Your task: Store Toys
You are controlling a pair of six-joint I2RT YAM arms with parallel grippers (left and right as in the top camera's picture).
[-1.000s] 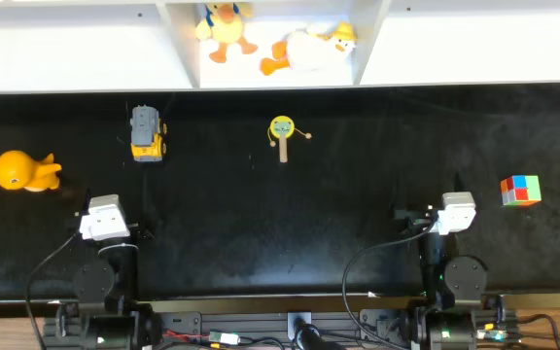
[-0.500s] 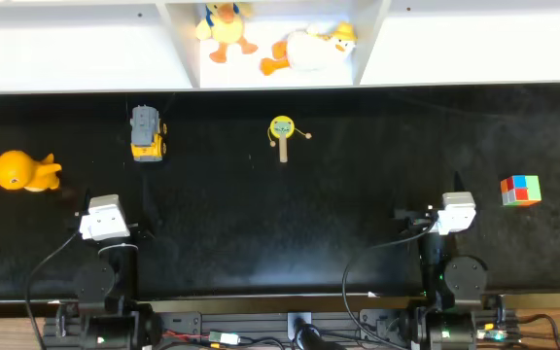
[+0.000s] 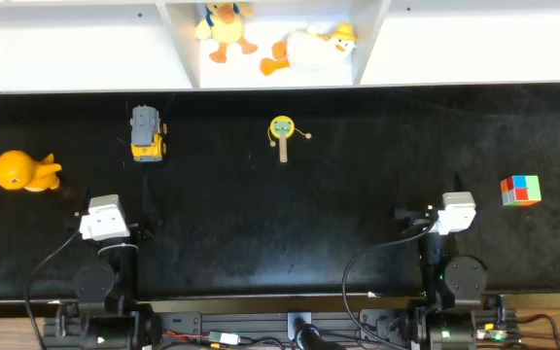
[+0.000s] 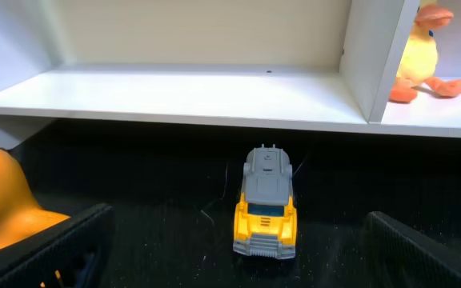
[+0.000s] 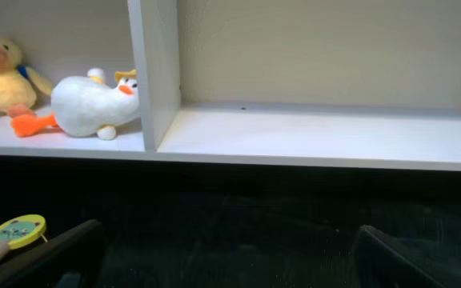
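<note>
Both end effectors hung released, fingers spread wide and grasping nothing. The left end effector (image 3: 103, 212) sat over the near left part of the black bench (image 3: 358, 204), and the right end effector (image 3: 455, 209) sat over the near right part.

Four toys lay on the bench. An orange duck (image 3: 25, 171) rested at the far left, a little farther out than the left end effector. A yellow and grey toy truck (image 3: 147, 133) stood to the right of it, apart from it and beyond the left end effector (in the left wrist view its front faced the camera). A small round rattle (image 3: 283, 134) with a wooden handle lay near the middle, handle pointing toward the near side. A coloured cube (image 3: 520, 191) sat at the right, beyond and to the right of the right end effector.

A white shelf (image 3: 66, 58) ran along the far edge of the bench. In its middle compartment a yellow duck (image 3: 224, 27) sat on the left side, and a white duck (image 3: 309, 49) lay to its right, close against the compartment's right wall.
</note>
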